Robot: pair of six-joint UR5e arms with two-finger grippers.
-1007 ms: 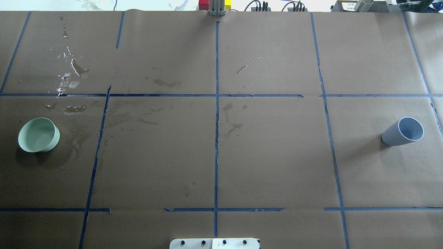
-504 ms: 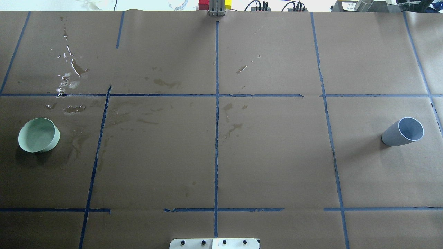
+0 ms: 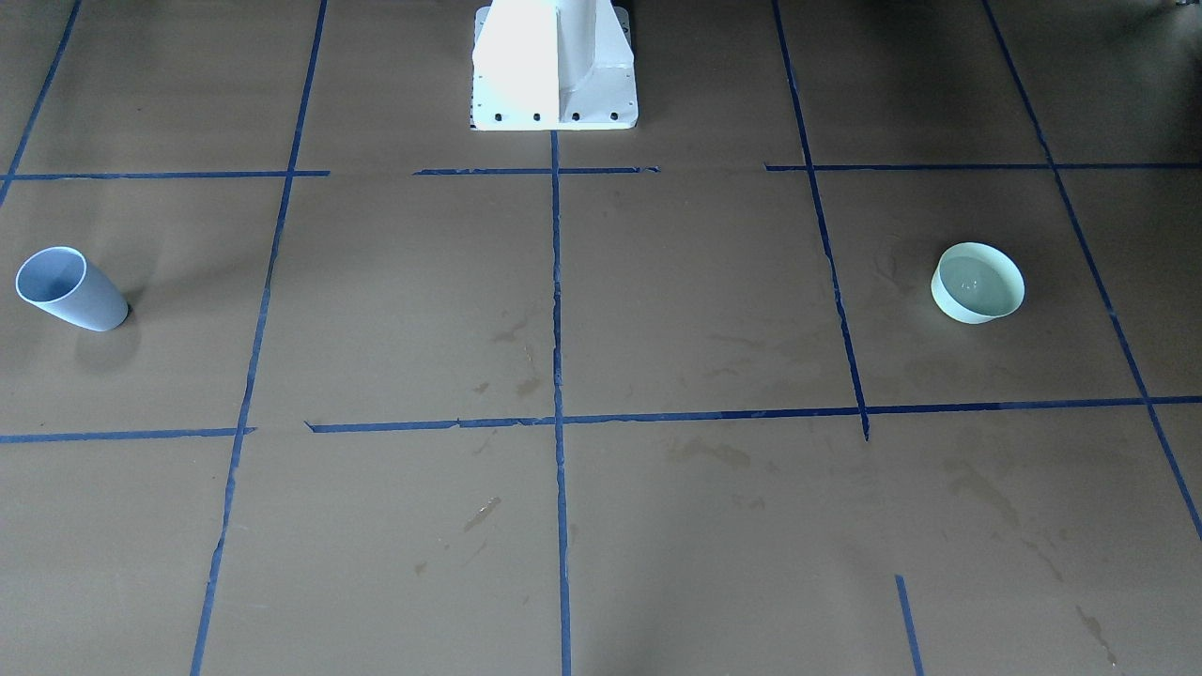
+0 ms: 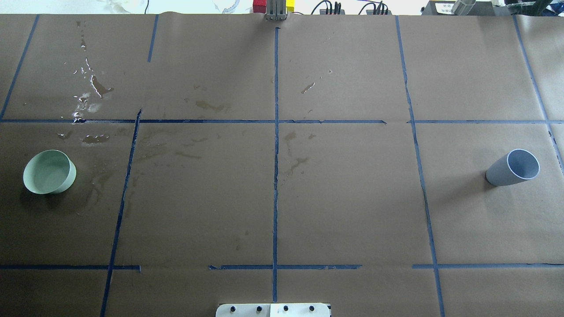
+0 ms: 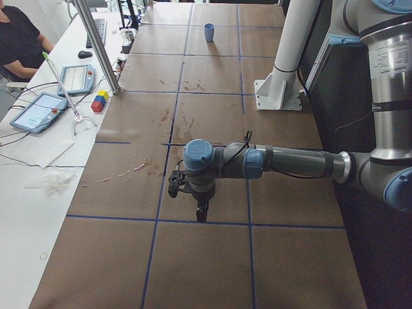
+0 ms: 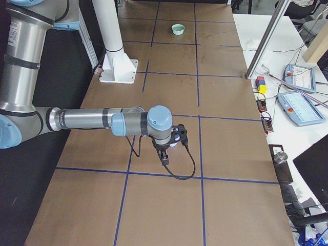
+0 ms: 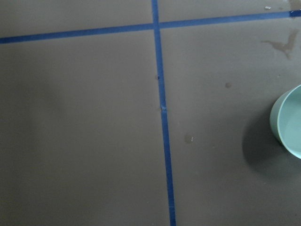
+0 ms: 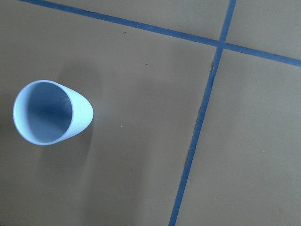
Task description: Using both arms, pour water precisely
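Observation:
A pale green bowl [image 4: 48, 172] stands upright on the brown paper at the robot's left, also seen in the front view [image 3: 978, 283] and at the left wrist view's right edge [image 7: 288, 122]. A blue-grey cup [image 4: 513, 167] stands upright at the robot's right [image 3: 68, 288] [image 8: 51, 112]. I cannot make out water inside either vessel. The left arm's gripper [image 5: 201, 209] hangs over the table near the bowl's area. The right gripper [image 6: 165, 158] hangs high near the cup's end. Both show only in side views, so I cannot tell whether they are open or shut.
Wet glinting patches [image 4: 88, 94] lie beyond the bowl. A white pedestal [image 3: 554, 66] stands at the robot's edge. Blue tape lines [image 4: 276, 154] grid the paper. A side bench holds tablets [image 5: 37, 111], coloured blocks [image 5: 100, 101] and a metal post [image 5: 96, 45]; a person [image 5: 19, 38] sits there.

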